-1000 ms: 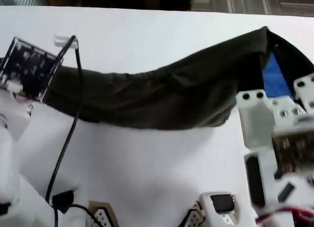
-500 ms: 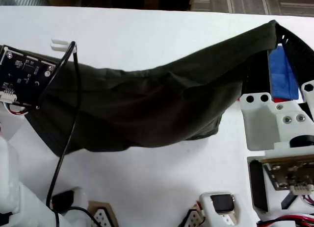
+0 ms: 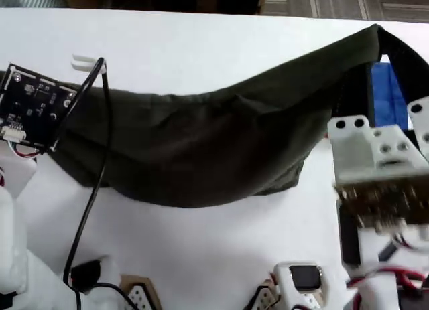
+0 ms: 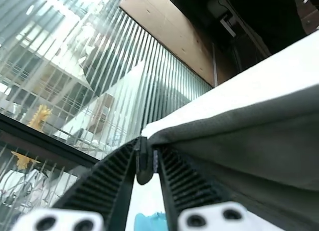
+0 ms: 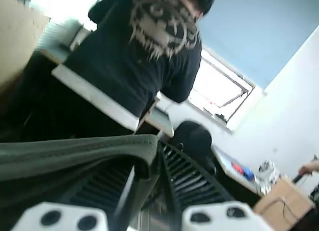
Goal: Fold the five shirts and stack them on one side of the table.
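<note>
1. The left gripper (image 4: pixel 145 163) has its jaws pressed together on a thin hem of the shirt (image 4: pixel 239 141), caught right at the tips. With so shallow a bite, any sideways pull could tug the hem free, and that end would drop.
2. The right gripper (image 5: pixel 158 158) pinches the other end, with cloth folded over one jaw. That bunched corner may slide out unevenly or cling when let go, which would spoil a clean edge.
3. The shirt hangs stretched between the two grippers across the table (image 3: pixel 201 49), left to right, with its middle sagging low toward the near side and its right end farther back. If the arms lower it out of step, the sag may land first and crease, giving a crooked fold.
4. A black cable (image 3: pixel 92 183) crosses in front of the shirt's left end. It could snag the cloth as that arm travels.
5. A blue thing (image 3: pixel 383 96) sits just beside the shirt's right end. Trailing cloth might drag it along.
</note>
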